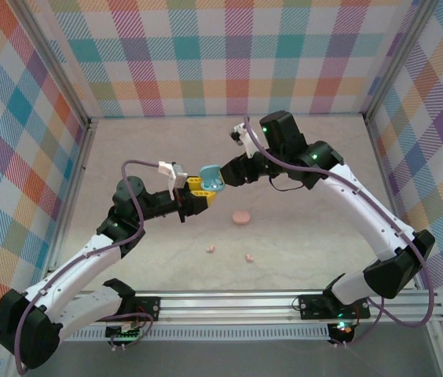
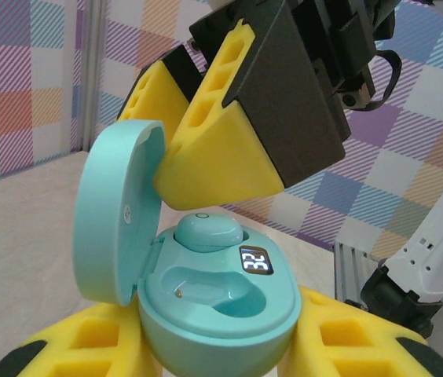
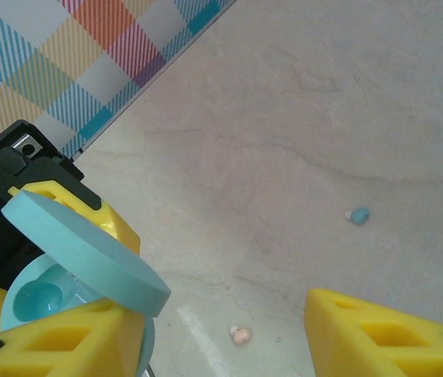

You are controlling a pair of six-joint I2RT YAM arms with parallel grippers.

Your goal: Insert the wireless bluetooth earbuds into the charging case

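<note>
Gripping the open case [image 2: 221, 314] level in your left gripper [image 1: 202, 191], lift your half-open, empty right gripper [image 3: 217, 314] straight off the seated blue bud [image 2: 208, 232], missing the lid [image 2: 115, 212], then fetch the loose bud [image 3: 357, 214] on the table [image 3: 324, 94].

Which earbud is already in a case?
The light blue earbud seated in the open blue case; the other blue earbud and both pink earbuds lie on the table.
</note>
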